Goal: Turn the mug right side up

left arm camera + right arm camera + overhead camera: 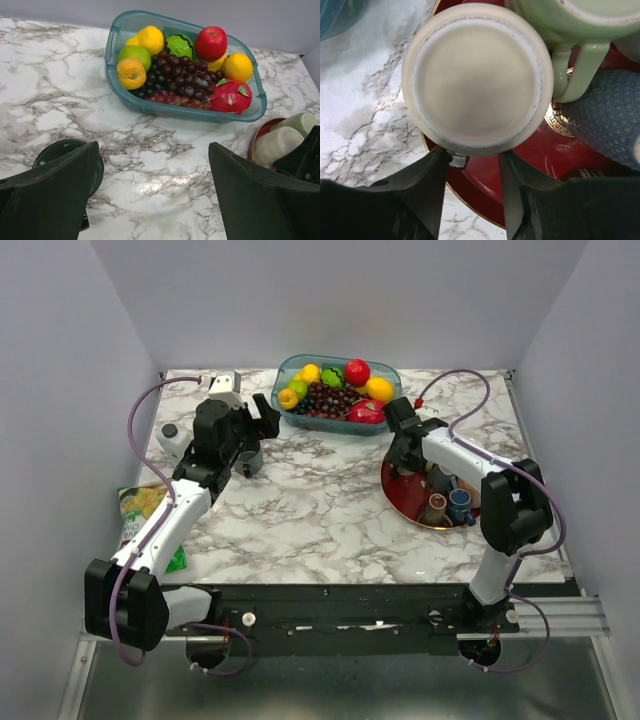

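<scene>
A cream mug [476, 77] stands upside down, base up, on the left part of a red plate [530, 165]. My right gripper [475, 156] is open and low over the plate, with both fingertips at the mug's near wall. A bit of the mug's handle [457, 161] shows beside the left finger. In the top view the right gripper [401, 443] covers this mug. The mug also shows in the left wrist view [276, 145]. My left gripper [154, 150] is open and empty above the marble, and it shows in the top view [254, 430].
A pale green mug [575, 30] and a blue patterned mug [607, 117] crowd the plate's right side. A dark green cup [67, 160] stands by my left finger. A teal fruit basket [338, 390] sits at the back. A snack bag [145, 515] lies at the left edge.
</scene>
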`<state>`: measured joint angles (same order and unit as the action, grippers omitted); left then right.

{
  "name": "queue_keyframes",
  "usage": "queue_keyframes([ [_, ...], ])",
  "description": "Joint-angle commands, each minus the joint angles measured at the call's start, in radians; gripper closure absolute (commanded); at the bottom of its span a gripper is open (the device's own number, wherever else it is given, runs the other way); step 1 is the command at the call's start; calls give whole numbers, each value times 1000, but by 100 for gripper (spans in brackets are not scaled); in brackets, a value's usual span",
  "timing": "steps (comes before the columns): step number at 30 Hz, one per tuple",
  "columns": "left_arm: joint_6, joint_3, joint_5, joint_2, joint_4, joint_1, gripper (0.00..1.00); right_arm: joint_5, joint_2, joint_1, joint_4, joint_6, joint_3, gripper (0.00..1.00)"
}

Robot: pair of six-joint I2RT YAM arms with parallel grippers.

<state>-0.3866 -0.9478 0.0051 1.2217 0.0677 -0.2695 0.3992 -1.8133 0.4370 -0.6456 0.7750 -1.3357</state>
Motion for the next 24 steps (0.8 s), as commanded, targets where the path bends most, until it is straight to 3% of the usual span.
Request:
queue_keyframes([
  [1,-1,20,13,-7,9,3,1,21,-29,2,15,-25,-26,58],
  [6,-3,23,12,-8,7,3,1,15,-15,2,18,-36,-8,79],
  [7,-5,24,13,-7,7,4,1,20,-14,2,20,-37,-7,91],
  [9,-6,26,13,-8,7,3,1,23,-8,2,17,-40,-2,99],
  [16,-8,34,25,-10,12,3,1,55,32,3,64,-68,36,99],
  [24,-34,34,82,2,30,3,1,29,207,2,139,-141,128,99],
])
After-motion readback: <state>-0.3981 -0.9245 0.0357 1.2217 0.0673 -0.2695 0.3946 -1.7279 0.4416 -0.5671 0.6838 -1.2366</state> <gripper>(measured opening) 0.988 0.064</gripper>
